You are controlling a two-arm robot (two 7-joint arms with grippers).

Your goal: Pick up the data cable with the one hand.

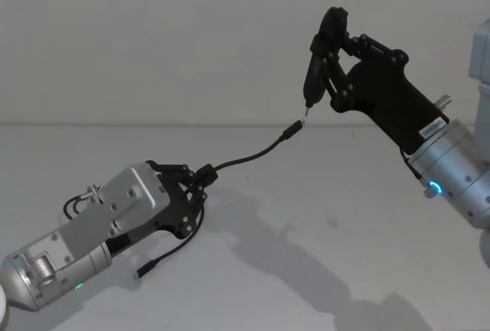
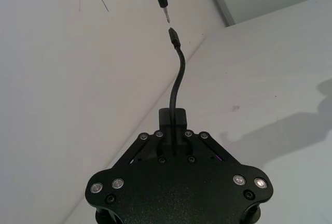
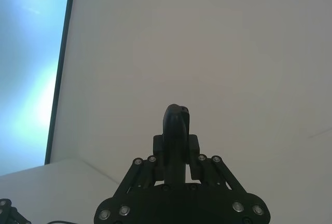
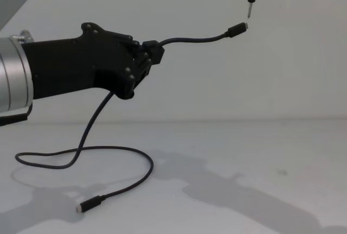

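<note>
My left gripper (image 1: 205,178), matte black and angular on a thick silver cylinder, was clamped on the data cable (image 4: 108,104) a short way back from one end, holding it up off the table (image 1: 321,216). One cable, thin, black, flexible, with two small plugs: the near plug (image 4: 236,29) stuck out past my fingers on a short upward-curving length, and the far plug (image 4: 91,204) lay on the table below, the slack between hanging down and looping across the smooth pale surface. My right gripper (image 1: 325,40), raised high against the plain white wall (image 1: 153,40), was closed around one slim black rod-like tool (image 1: 314,74) pointing downward, its small metal tip (image 4: 249,11) just beside the near plug; I could not tell whether they touched.
</note>
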